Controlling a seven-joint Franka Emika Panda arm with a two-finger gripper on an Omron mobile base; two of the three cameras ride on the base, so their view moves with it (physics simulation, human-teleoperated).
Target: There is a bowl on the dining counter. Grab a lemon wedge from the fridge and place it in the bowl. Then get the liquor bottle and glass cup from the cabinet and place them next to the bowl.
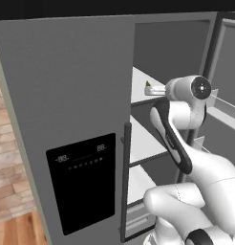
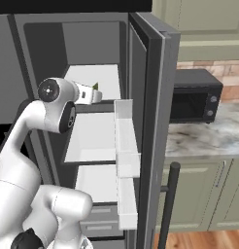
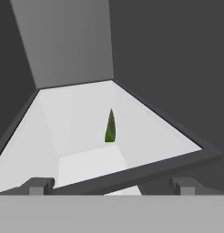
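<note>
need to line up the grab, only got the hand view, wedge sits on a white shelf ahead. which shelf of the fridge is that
Observer: The top one. The lemon wedge lies on the highest white shelf, and two more shelves show below it in the right base view.
Operator: is the door out of my way
Observer: Yes. The right door is swung wide, with its white bins facing in; the left door with the black panel is shut.
Operator: how close is the hand
Observer: The gripper is open at the front edge of that shelf, just short of the wedge.
</note>
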